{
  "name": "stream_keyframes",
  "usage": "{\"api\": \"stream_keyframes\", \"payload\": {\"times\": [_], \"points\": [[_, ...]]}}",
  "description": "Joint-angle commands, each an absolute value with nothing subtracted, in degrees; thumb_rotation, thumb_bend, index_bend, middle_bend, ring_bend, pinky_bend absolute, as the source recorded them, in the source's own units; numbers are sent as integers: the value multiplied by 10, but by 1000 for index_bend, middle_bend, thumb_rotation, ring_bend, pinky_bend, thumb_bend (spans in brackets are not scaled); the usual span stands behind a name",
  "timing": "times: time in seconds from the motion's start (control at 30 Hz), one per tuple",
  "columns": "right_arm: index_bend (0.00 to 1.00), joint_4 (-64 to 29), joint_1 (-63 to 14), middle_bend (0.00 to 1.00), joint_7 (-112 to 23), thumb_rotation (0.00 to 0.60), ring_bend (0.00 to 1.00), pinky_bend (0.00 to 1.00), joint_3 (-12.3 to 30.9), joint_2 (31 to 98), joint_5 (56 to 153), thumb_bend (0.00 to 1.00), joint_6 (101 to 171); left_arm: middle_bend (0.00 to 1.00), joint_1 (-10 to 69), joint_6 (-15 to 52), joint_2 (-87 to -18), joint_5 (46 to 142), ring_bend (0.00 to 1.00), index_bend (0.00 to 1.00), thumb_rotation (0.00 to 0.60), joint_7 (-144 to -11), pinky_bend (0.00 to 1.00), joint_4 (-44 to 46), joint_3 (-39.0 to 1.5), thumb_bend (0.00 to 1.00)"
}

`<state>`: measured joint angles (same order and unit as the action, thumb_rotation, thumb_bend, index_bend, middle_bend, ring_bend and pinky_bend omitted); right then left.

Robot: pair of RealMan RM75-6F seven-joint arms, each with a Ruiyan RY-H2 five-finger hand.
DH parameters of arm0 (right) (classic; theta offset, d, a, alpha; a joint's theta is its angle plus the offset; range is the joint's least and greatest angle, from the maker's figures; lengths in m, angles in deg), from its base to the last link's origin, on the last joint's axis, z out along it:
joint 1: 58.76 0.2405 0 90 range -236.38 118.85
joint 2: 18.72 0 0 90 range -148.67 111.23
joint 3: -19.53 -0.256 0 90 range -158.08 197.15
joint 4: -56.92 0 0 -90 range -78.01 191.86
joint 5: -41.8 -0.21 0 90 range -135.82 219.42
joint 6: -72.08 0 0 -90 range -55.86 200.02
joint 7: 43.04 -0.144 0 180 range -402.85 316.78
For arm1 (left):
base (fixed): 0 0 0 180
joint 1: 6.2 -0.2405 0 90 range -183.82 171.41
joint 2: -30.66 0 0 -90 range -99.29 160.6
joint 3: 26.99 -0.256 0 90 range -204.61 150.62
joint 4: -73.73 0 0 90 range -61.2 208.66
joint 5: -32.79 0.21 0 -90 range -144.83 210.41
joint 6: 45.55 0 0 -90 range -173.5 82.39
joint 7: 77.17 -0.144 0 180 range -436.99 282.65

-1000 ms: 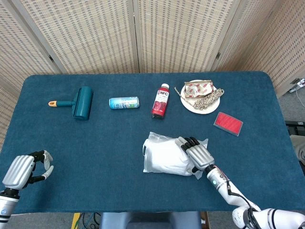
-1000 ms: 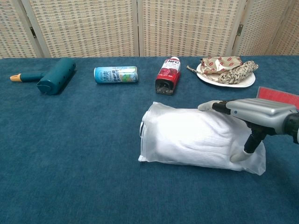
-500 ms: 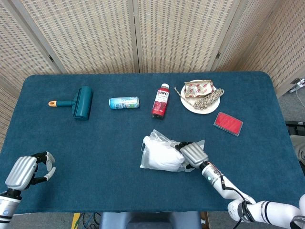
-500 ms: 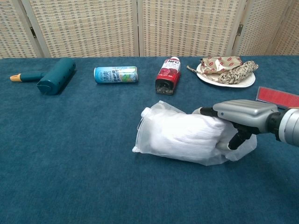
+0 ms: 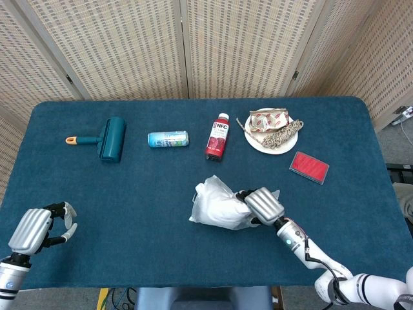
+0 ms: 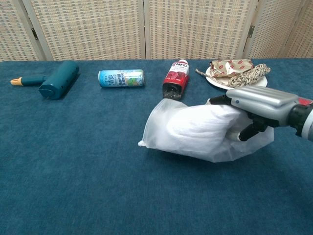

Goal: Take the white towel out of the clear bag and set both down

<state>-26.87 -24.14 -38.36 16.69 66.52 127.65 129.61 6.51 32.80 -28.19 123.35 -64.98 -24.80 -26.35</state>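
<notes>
Here, the clear bag (image 6: 161, 122) holding the white towel (image 6: 200, 129) is grasped at its closed end by the right robot hand (image 6: 254, 105), near the worktop's middle. Soft, light contents and slippery film are judged likely; the open mouth suits the idle, loosely curled left robot hand (image 5: 39, 229).

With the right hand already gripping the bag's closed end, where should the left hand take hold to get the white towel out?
At the clear bag's open mouth, which points toward the robot's left. The right hand holds the opposite end, so the left hand would likely best come in from the left and pinch the white towel just inside the loose rim.
</notes>
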Motion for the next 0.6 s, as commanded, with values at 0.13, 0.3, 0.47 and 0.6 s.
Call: {"api": "stream_keyframes", "payload": {"times": [0.13, 0.3, 0.47, 0.6], "points": [[482, -229, -253, 536, -431, 600, 491, 630, 176, 666, 1339, 705, 1365, 467, 73, 325, -277, 1237, 493, 362, 600, -653, 670, -258, -258, 391], [482, -203, -257, 536, -459, 600, 491, 630, 175, 671, 1376, 702, 1420, 467, 85, 323, -268, 1240, 496, 339, 600, -631, 670, -280, -247, 379], [482, -172, -260, 536, -489, 600, 491, 630, 169, 678, 1409, 702, 1479, 498, 113, 302, -260, 1237, 499, 317, 600, -610, 670, -303, -228, 239], [482, -146, -261, 536, -508, 600, 491, 630, 165, 687, 1428, 702, 1517, 584, 137, 287, -255, 1229, 559, 302, 600, -602, 723, -321, -208, 96]]}}
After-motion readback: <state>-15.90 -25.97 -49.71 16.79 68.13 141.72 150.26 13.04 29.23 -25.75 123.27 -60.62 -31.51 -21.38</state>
